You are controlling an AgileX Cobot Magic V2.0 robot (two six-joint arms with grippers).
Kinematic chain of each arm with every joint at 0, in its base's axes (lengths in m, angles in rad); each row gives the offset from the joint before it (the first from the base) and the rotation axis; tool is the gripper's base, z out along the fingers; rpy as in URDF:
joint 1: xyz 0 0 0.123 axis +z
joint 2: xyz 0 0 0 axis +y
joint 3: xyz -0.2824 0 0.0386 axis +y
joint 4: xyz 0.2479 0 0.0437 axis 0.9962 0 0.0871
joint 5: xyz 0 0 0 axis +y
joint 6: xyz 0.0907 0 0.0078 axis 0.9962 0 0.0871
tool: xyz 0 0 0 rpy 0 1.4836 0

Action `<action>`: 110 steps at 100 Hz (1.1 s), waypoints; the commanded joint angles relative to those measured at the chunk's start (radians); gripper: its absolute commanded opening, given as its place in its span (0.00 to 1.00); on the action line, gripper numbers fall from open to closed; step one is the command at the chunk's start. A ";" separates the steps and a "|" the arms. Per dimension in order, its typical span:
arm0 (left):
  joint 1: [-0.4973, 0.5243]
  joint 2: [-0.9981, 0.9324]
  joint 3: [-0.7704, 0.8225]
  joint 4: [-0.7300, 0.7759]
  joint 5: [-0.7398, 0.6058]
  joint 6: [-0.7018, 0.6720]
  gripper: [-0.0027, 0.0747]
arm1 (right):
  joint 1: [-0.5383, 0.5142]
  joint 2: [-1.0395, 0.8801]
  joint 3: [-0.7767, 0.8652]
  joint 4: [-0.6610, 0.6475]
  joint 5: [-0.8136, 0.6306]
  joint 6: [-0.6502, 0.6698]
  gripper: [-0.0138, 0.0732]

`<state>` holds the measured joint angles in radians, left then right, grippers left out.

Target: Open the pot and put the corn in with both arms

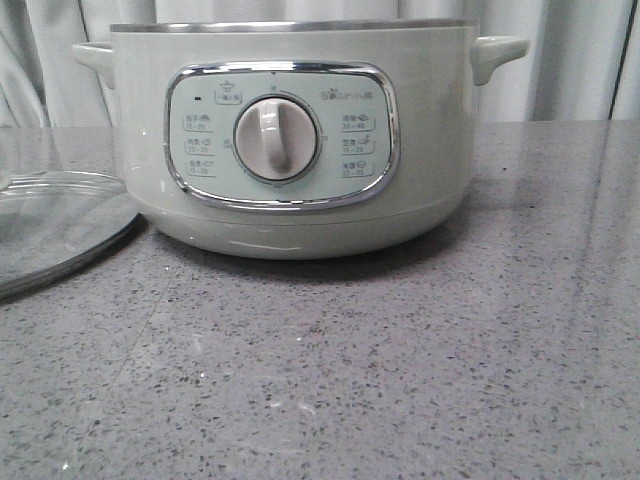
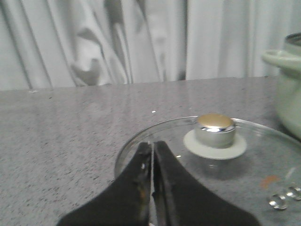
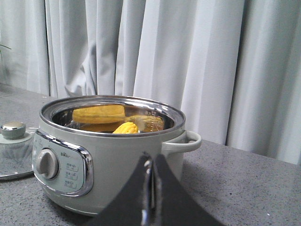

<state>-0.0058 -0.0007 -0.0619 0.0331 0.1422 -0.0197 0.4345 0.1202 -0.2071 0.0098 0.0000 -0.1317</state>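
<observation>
1. Left claw (image 2: 151, 162) – fingers pressed together, nothing between them, only a thin seam showing. It hangs over the near rim of the glass lid (image 2: 211, 165); whether it touches the glass I cannot tell.
2. Lid lies flat on the grey table (image 2: 61, 141), knob (image 2: 215, 130) up – chrome knob with a gold top on a cream washer, just past the left fingertips and off toward the pot side.
3. Beyond the knob from the left claw, the pot's (image 2: 289, 94) pale green wall and one side handle show at the frame edge, close to the lid rim.
4. Right claw (image 3: 151, 181) – also pressed together, empty. It sits in front of the pot (image 3: 108, 160), about level with its wall, near the handle (image 3: 186, 141).
5. Pot is open – steel rim bare, no lid on it.
6. Corn (image 3: 126, 127) is inside the pot, beyond the right claw and higher than its tips. A yellow cob end pokes up near the front rim; more yellow on the shiny inner wall – I cannot tell cobs from reflections there.
7. Front view: no claws visible. Pot (image 1: 290, 130) centred on the table (image 1: 400, 370), dial (image 1: 275, 140) facing the camera, lid edge (image 1: 60, 235) flat to its left.
8. Grey curtain (image 3: 188, 56) behind everything.
</observation>
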 commanded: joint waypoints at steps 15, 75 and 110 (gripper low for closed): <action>0.072 -0.034 0.087 -0.020 -0.085 -0.007 0.01 | -0.001 0.011 -0.025 -0.010 -0.087 -0.010 0.09; 0.018 -0.034 0.085 -0.014 0.118 -0.007 0.01 | -0.001 0.011 -0.025 -0.010 -0.087 -0.010 0.09; 0.018 -0.034 0.085 -0.014 0.118 -0.007 0.01 | -0.001 0.011 -0.025 -0.010 -0.087 -0.010 0.09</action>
<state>0.0196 -0.0050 0.0017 0.0191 0.3192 -0.0197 0.4345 0.1202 -0.2071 0.0098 0.0000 -0.1317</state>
